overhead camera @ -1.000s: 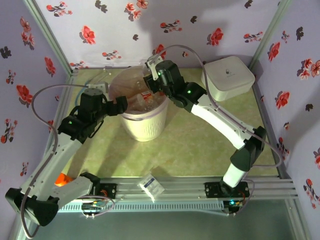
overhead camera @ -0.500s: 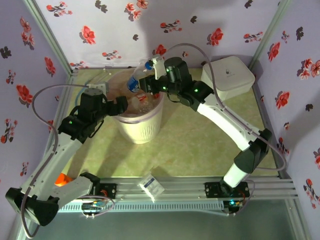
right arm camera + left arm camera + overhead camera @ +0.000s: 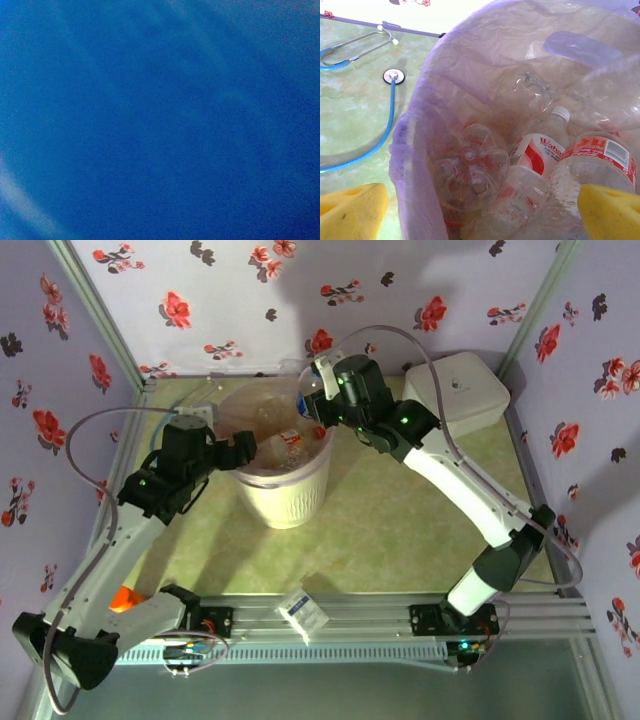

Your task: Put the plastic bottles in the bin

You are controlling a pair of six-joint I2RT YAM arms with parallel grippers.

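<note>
Plastic bottles [image 3: 470,167], at least four, in one white bin [image 3: 288,505]

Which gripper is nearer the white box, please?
Right. The right gripper is over the bin's far rim, left of the white box; the left gripper is farther left.

Counted on the table [image 3: 400,530]: one bin [image 3: 290,502], one box [image 3: 462,390], one packet [image 3: 304,610] (strictly, on the near rail), and one orange thing [image 3: 122,598] too hidden to name. Two arms [image 3: 460,480], hence a left end effector [image 3: 245,447] and a right end effector [image 3: 318,418]. One stethoscope [image 3: 365,115] beside the bin. Inside the bin, at least four bottles [image 3: 470,167] told apart: two red-labelled, one of those white-capped, plus two clear. More crushed plastic there, past counting. One blue-labelled bottle [image 3: 304,400] at the right end effector. Two yellow pads [image 3: 352,212].
</note>
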